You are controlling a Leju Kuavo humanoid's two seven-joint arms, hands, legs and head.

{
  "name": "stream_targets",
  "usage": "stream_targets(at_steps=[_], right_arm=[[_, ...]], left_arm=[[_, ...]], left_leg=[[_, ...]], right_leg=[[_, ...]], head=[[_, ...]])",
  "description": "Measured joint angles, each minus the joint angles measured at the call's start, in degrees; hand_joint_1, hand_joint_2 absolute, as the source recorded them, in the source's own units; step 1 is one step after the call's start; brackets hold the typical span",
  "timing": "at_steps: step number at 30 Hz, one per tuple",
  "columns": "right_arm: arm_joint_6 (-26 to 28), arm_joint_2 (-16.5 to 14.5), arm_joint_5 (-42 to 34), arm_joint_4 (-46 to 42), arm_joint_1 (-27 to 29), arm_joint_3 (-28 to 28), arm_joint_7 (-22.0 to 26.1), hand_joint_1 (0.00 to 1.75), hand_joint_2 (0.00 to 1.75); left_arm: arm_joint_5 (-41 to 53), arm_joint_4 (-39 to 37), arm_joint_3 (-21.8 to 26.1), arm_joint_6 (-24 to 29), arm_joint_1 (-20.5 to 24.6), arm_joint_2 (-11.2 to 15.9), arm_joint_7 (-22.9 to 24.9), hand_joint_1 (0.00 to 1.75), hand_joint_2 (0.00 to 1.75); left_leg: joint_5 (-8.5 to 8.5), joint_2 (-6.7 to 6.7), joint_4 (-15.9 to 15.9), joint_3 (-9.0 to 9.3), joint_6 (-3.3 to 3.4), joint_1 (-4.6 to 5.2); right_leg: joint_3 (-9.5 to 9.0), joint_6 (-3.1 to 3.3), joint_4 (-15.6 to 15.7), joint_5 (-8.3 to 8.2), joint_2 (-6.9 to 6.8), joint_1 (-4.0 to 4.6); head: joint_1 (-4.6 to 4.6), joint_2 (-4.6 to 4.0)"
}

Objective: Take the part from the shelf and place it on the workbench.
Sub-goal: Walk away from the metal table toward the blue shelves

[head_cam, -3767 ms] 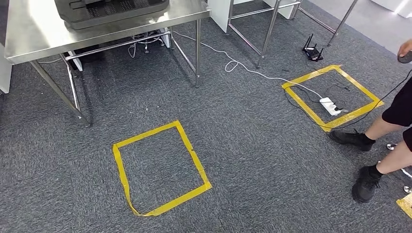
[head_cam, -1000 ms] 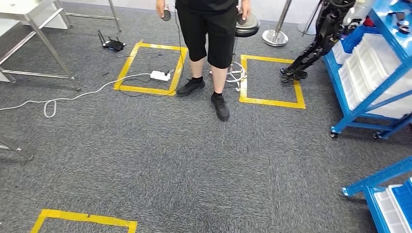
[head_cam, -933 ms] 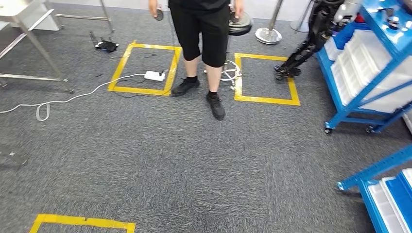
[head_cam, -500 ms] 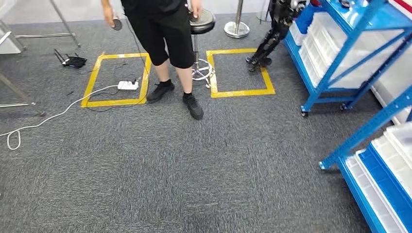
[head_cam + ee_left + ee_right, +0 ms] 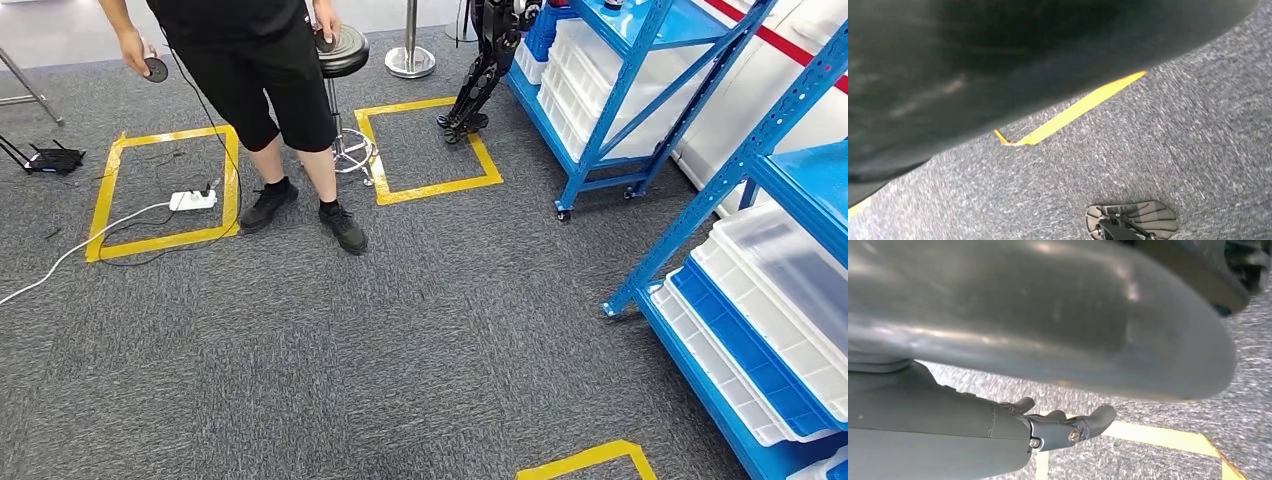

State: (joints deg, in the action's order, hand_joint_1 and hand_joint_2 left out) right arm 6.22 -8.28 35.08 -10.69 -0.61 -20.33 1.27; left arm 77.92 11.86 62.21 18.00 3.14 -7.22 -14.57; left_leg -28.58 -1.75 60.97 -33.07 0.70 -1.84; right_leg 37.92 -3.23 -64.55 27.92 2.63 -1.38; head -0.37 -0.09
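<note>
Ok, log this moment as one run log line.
phase: approaching shelf | right hand: holds nothing, fingers apart | person: standing by stool | part: not picked

A carpeted floor [image 5: 420, 350] is seen from above in the head view. A person [image 5: 260, 90] is placed at the far left, with a stool [image 5: 340, 55] just behind and to the right. A taped square [image 5: 165, 190] is laid to the left of the person's feet, and a power strip [image 5: 193, 200] is set inside it; a router [image 5: 50, 160] lies further left. A second taped square [image 5: 425, 150] is marked to the right of the stool, and the legs of another robot [image 5: 480, 70] are planted at its far corner. A shelf rack [image 5: 640, 90] is positioned to the right of that square, with a second rack [image 5: 770, 330] nearer at the right, trays [image 5: 790, 290] stacked on it.
</note>
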Motion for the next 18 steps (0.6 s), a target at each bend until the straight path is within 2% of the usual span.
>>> stream_targets(at_steps=[1, 2, 3, 4, 5, 6, 7, 8, 9, 10, 11, 12, 13, 15, 16, 17, 18], right_arm=[[0.0, 0.0, 0.1, 0.0, -0.1, 0.0, 0.0, 0.0, 0.0], [0.0, 0.0, 0.1, 0.0, -0.3, 0.0, 0.0, 0.0, 0.0], [0.0, 0.0, 0.1, 0.0, -0.3, 0.0, 0.0, 0.0, 0.0], [0.0, 0.0, 0.1, 0.0, -0.2, 0.0, 0.0, 0.0, 0.0], [0.0, 0.0, 0.1, 0.0, -0.2, 0.0, 0.0, 0.0, 0.0], [0.0, 0.0, 0.1, 0.0, -0.1, 0.0, 0.0, 0.0, 0.0], [0.0, 0.0, 0.1, 0.0, -0.2, 0.0, 0.0, 0.0, 0.0], [0.0, 0.0, 0.1, 0.0, -0.3, 0.0, 0.0, 0.0, 0.0], [0.0, 0.0, 0.1, 0.0, -0.4, 0.0, 0.0, 0.0, 0.0], [0.0, 0.0, 0.1, 0.0, -0.5, 0.0, 0.0, 0.0, 0.0], [0.0, 0.0, 0.1, 0.0, -0.4, 0.0, 0.0, 0.0, 0.0], [0.0, 0.0, 0.1, 0.0, -0.4, 0.0, 0.0, 0.0, 0.0], [0.0, 0.0, 0.1, 0.0, -0.3, 0.0, 0.0, 0.0, 0.0], [0.0, 0.0, 0.1, 0.0, -0.2, 0.0, 0.0, 0.0, 0.0], [-0.1, -0.1, 0.1, 0.0, -0.2, 0.0, 0.0, 0.0, 0.0], [-0.1, -0.1, 0.1, 0.0, -0.3, 0.0, 0.0, 0.0, 0.0], [-0.1, -0.2, 0.1, 0.0, -0.4, 0.0, 0.0, 0.0, 0.0]], left_arm=[[0.0, 0.0, 0.0, 0.0, 0.0, 0.0, 0.0, 0.0, 0.0], [0.0, 0.0, 0.0, 0.0, -0.1, 0.0, 0.0, 0.0, 0.0], [0.0, 0.0, 0.0, 0.0, -0.1, 0.0, 0.0, 0.0, 0.0], [0.0, 0.0, 0.0, 0.0, -0.1, 0.0, 0.0, 0.0, 0.0], [0.0, 0.0, 0.0, 0.0, -0.1, 0.0, 0.0, 0.0, 0.0], [0.0, 0.0, 0.0, 0.0, 0.0, 0.0, 0.0, 0.0, 0.0], [0.0, 0.0, 0.0, 0.0, 0.0, 0.0, 0.1, 0.0, 0.0], [0.0, 0.0, 0.0, 0.0, 0.0, 0.0, 0.0, 0.0, 0.0], [0.0, 0.0, 0.0, -0.1, 0.0, 0.0, -0.1, 0.0, 0.0], [0.0, 0.0, 0.0, -0.4, 0.0, 0.0, -0.4, 0.0, 0.0], [0.0, 0.0, 0.0, -0.8, 0.1, 0.0, -0.9, 0.0, 0.0], [0.0, 0.0, 0.0, -1.2, 0.1, -0.1, -1.4, 0.0, 0.0], [0.0, 0.0, 0.0, -1.7, 0.2, 0.0, -2.0, 0.0, 0.0], [0.0, 0.0, 0.0, -2.1, 0.1, 0.0, -2.5, 0.0, 0.0], [0.0, 0.0, 0.0, -2.2, 0.1, 0.1, -2.6, 0.0, 0.0], [0.0, 0.0, 0.0, -2.3, 0.0, 0.1, -2.6, 0.0, 0.0], [0.0, -0.1, 0.0, -2.3, -0.1, 0.1, -2.7, 0.0, 0.0]], left_leg=[[-0.08, 0.85, 0.0, 0.0, 0.23, 0.12], [-0.15, 1.75, 0.0, 0.0, 0.36, 0.23], [-0.23, 2.64, 0.0, 0.0, 0.43, 0.31], [-0.3, 3.43, 0.0, 0.04, 0.46, 0.37], [-0.38, 4.1, 0.0, 0.11, 0.43, 0.4], [-0.48, 4.75, 0.0, 0.22, 0.34, 0.41], [-0.63, 5.33, 0.0, 0.37, 0.16, 0.53], [-0.83, 5.86, 0.0, 0.54, -0.14, 0.65], [-1.01, 6.33, -0.1, 0.76, -0.49, 0.74], [-1.14, 6.81, -0.3, 1.07, -0.88, 0.79], [-1.21, 7.31, -0.6, 1.46, -1.26, 0.73], [-1.28, 7.47, -0.7, 1.84, -1.62, 0.61], [-1.62, 6.84, -0.5, 2.07, -1.91, 0.49], [-3.96, 4.12, 3.0, 0.88, -2.19, 0.34], [-5.78, 2.73, 6.3, -0.65, -2.23, 0.32], [-7.45, 2.03, 10.0, -2.55, -2.29, 0.32], [-8.4, 1.71, 12.9, -4.19, -2.39, 0.31]], right_leg=[[2.06, 0.16, -3.8, 1.63, -1.29, 0.11], [4.14, 0.21, -7.6, 3.09, -1.78, 0.09], [5.6, 0.08, -10.3, 3.89, -1.97, 0.07], [5.99, -0.23, -11.0, 3.82, -2.1, 0.06], [5.04, -0.63, -9.1, 2.88, -2.34, 0.07], [3.0, -0.97, -5.3, 1.44, -2.97, 0.12], [0.74, -1.02, -1.2, 0.02, -4.22, 0.31], [-1.2, -0.87, 2.2, -1.06, -5.35, 0.51], [-2.39, -0.51, 4.3, -1.71, -6.15, 0.74], [-2.64, -0.03, 5.0, -1.97, -6.41, 0.98], [-2.62, 0.39, 5.2, -2.13, -5.88, 1.11], [-2.78, 0.9, 5.5, -2.38, -5.24, 0.88], [-3.13, 1.35, 5.8, -2.63, -4.62, 0.62], [-4.09, 2.16, 6.5, -3.0, -3.44, 0.01], [-4.25, 2.38, 6.5, -2.97, -2.81, 0.08], [-4.3, 2.54, 6.5, -2.92, -2.1, 0.15], [-4.35, 2.6, 6.5, -2.87, -1.26, 0.23]], head=[[0.16, 0.0], [0.22, 0.0], [0.21, 0.0], [0.22, 0.0], [0.23, 0.0], [0.24, 0.0], [0.23, 0.0], [0.21, 0.0], [0.16, 0.0], [0.15, 0.0], [0.16, 0.0], [0.14, 0.0], [0.07, 0.0], [-0.26, 0.0], [-0.4, 0.0], [-0.48, 0.0], [-0.5, 0.0]])
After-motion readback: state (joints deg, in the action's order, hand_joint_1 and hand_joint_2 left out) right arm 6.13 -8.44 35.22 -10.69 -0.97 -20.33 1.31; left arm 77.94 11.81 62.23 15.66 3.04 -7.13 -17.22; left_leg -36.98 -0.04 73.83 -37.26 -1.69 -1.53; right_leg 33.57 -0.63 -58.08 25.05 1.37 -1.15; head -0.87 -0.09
